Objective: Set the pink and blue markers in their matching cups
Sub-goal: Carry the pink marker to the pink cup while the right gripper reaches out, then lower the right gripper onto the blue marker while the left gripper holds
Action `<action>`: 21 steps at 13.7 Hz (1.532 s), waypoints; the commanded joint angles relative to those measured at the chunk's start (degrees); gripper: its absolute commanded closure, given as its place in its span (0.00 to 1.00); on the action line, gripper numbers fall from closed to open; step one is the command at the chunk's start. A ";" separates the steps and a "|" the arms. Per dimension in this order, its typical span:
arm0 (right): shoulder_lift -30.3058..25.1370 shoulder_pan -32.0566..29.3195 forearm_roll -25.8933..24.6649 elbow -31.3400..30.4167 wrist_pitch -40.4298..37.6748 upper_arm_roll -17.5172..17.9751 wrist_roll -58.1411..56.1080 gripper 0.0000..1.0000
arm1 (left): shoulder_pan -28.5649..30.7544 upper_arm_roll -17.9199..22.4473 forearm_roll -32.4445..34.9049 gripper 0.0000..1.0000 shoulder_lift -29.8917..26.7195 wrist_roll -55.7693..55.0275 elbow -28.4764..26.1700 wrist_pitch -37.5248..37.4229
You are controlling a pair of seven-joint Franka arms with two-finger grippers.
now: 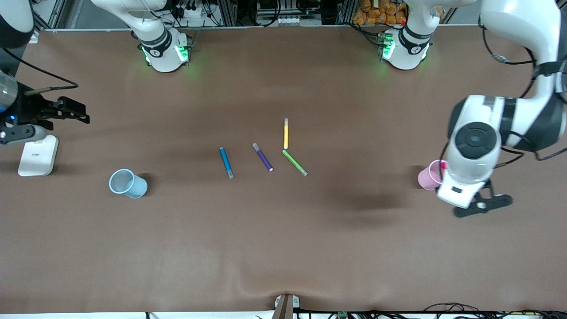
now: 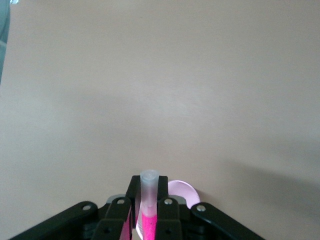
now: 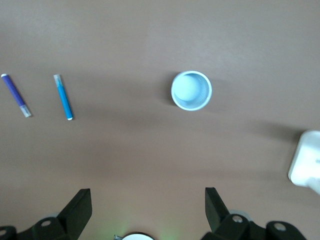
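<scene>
My left gripper [image 2: 149,186] is shut on the pink marker [image 2: 148,222], with the paler cap sticking out past the fingertips. It hangs over the pale pink cup [image 1: 427,177], whose rim shows just beside the fingers in the left wrist view [image 2: 184,192]. A bit of the marker [image 1: 443,166] shows at the cup's rim. The blue marker [image 1: 226,162] lies flat mid-table and shows in the right wrist view [image 3: 63,96]. The light blue cup [image 1: 128,183] stands toward the right arm's end [image 3: 191,90]. My right gripper [image 1: 73,110] is open and empty [image 3: 147,200], up in the air at that end.
A purple pen [image 1: 263,157], a yellow pen [image 1: 286,134] and a green pen [image 1: 295,162] lie beside the blue marker. A white flat box [image 1: 38,155] lies near the right arm's end of the table, under the right hand.
</scene>
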 commanded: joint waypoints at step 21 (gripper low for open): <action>26.48 23.96 1.37 -6.75 36.43 -0.22 0.08 0.00 | 5.89 -3.17 31.09 1.00 -9.59 -34.12 -27.49 22.11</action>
